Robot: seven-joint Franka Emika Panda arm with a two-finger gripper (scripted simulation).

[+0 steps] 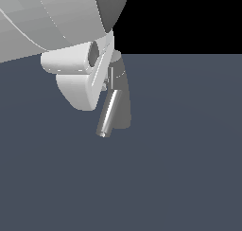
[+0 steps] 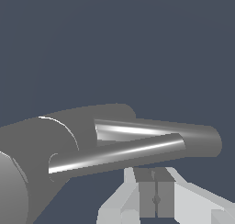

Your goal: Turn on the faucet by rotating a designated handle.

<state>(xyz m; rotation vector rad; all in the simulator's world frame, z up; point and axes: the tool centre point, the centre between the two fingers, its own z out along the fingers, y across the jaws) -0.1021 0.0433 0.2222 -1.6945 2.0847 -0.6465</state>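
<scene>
The faucet [image 1: 124, 95] is a dark grey upright cylinder, with its shiny slanted spout [image 1: 108, 114] running down toward the floor. My white gripper [image 1: 111, 85] comes in from the exterior view's left and reaches beside the faucet's top. Its grey fingers are pressed together beside the upper end of the spout. In the wrist view the faucet body [image 2: 92, 122] and spout [image 2: 114, 155] lie just beyond my gripper [image 2: 155, 173], which is shut with nothing between the pads. I cannot make out the thin handle; the faucet's top shows just right of the gripper in the exterior view.
The faucet stands on a flat blue-grey floor [image 1: 179, 178]. My large white arm [image 1: 52, 22] fills the upper part of the exterior view's left.
</scene>
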